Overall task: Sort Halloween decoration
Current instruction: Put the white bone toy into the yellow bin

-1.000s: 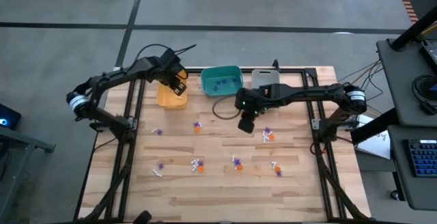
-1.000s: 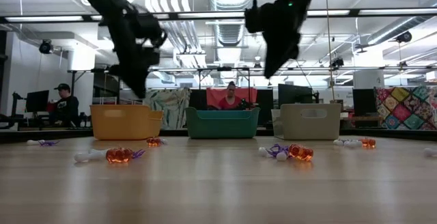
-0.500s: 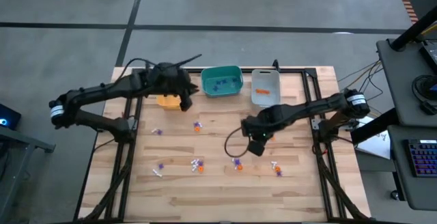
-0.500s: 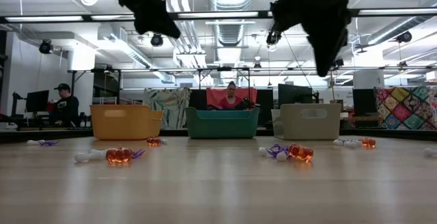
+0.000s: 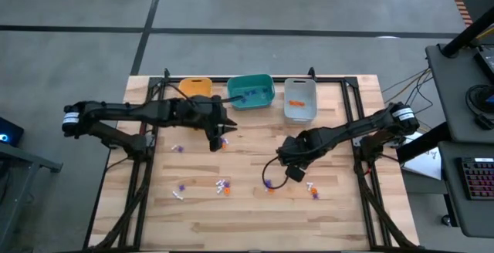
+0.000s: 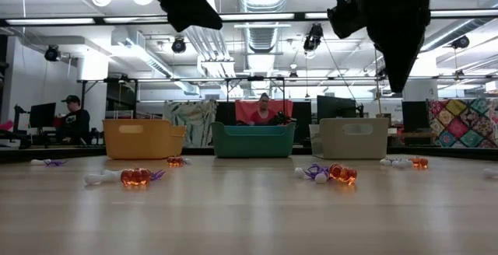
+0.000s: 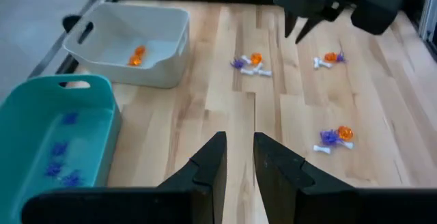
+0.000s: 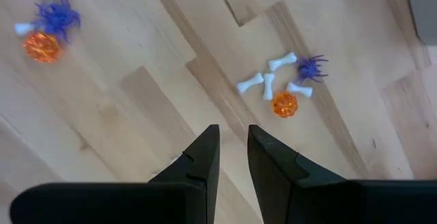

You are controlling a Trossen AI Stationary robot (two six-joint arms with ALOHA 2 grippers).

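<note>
High view first, and we read it from left to right. Our left gripper [image 5: 218, 133] hangs over the wooden table [image 5: 255, 214] just in front of the yellow bin [image 5: 195, 87] and the teal bin [image 5: 251, 91]. In its own wrist view its two fingers [image 7: 213, 166] stand a narrow gap apart with nothing between them, so we call them slightly spread and empty.

Behind it, along the table's far edge, the three bins sit in a row: yellow, then teal with purple-blue trinkets [image 5: 248, 95] inside, then the grey bin [image 5: 299, 99] holding orange trinkets [image 5: 295, 103].

The Halloween decoration [image 5: 224, 186] otherwise lies loose on the boards in small clusters. One purple piece [image 5: 177, 149] lies near the left rail, and an orange and purple pair [image 5: 223, 142] sits right under the left gripper. White bones with orange and purple bits lie toward the front of the table. Another cluster [image 5: 268, 185] lies just beside the right gripper, and an orange and white one [image 5: 313, 190] lies further right.

Our right gripper [image 5: 294, 171] hovers above the middle of the table, right of centre. Its wrist view shows the fingers [image 8: 205, 157] parted by a thin slit, gripping nothing, with a bone, spider and orange cluster [image 8: 282, 84] on the wood beyond them.

In the low view both arms hang clear of the table, and two people show in the room behind the bins.
</note>
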